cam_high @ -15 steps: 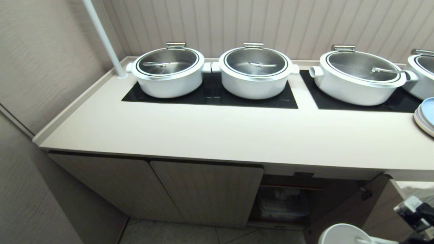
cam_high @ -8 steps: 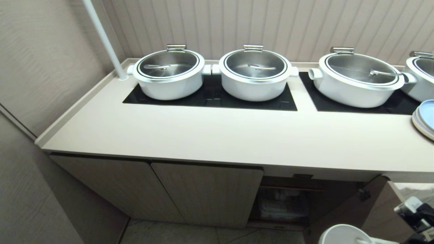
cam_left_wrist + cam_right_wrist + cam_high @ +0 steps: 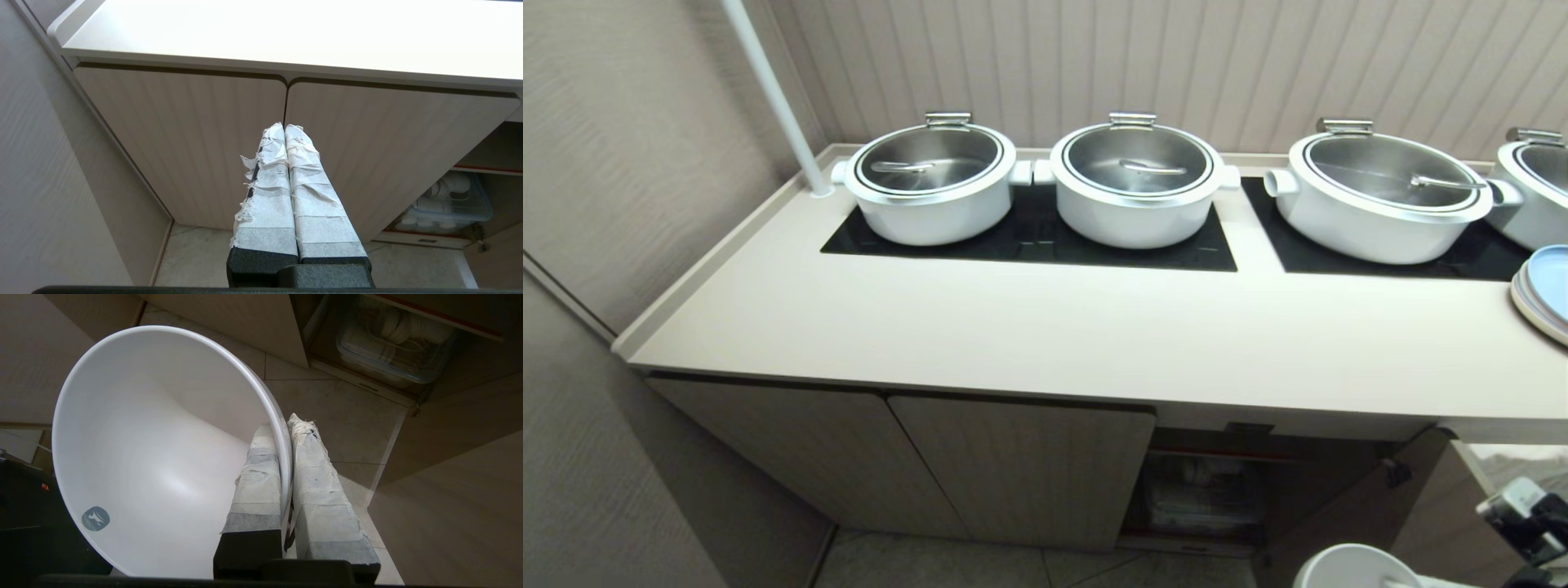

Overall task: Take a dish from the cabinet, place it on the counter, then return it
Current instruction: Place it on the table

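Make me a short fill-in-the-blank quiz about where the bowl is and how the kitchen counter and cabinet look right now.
1. The right claw pinches the white bowl by its ____.
2. The cabinet door nearest the bowl stands ____.
3. Each white pot on the counter wears a ____ lid.
4. The left claw holds ____.

Missing words: rim; open; glass; nothing

Glare whitens the counter [image 3: 286,36] in the left wrist view; the cabinet [image 3: 1217,490] interior lies dim.
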You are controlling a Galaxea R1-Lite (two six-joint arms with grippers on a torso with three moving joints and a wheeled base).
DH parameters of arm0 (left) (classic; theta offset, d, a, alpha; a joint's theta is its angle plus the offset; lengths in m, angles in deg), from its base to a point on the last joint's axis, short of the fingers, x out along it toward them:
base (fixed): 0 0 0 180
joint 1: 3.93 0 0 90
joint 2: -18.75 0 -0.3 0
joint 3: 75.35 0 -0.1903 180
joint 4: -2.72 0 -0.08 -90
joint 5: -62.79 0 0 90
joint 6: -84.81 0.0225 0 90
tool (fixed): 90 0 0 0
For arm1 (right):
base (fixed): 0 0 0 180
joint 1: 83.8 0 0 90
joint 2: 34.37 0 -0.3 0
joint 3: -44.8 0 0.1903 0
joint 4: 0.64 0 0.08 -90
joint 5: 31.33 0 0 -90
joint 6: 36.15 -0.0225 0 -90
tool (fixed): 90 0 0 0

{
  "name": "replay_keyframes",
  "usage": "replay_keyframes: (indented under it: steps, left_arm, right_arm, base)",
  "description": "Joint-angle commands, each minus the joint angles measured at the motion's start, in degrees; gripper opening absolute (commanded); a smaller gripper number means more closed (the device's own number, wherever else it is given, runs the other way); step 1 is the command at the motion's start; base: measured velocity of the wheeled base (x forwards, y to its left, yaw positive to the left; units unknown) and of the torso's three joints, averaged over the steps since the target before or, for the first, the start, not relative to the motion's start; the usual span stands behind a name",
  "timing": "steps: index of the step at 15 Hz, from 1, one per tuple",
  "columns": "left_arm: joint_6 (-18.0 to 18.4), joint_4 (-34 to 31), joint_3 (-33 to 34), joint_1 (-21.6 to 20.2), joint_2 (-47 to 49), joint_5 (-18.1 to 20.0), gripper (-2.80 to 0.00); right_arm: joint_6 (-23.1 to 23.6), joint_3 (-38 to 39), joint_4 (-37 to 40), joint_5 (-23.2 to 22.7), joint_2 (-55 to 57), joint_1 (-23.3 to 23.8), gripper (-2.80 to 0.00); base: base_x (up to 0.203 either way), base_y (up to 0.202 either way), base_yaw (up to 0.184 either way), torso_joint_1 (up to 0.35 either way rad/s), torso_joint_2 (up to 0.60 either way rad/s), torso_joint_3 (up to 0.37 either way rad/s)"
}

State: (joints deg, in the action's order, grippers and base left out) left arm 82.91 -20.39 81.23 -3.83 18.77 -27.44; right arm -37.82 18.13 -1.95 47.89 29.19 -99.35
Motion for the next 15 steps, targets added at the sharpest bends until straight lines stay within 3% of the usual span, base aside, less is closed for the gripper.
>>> replay_keyframes:
  steps: [1,15]
  left_arm:
    - [0.0,0.0,0.0,0.0,0.0,0.0,-2.80]
    - [0.0,0.0,0.0,0.0,0.0,0.0,-2.80]
  right_arm:
    - [0.0,0.0,0.4,0.0,-0.6,0.0,-2.80]
    - [0.3,-0.7,-0.1,0.1,-0.6,0.1,-2.80]
  base:
    - [0.000,0.000,0.000,0.042,-0.12,-0.051]
    - [0.000,0.000,0.000,0.045,-0.08,-0.043]
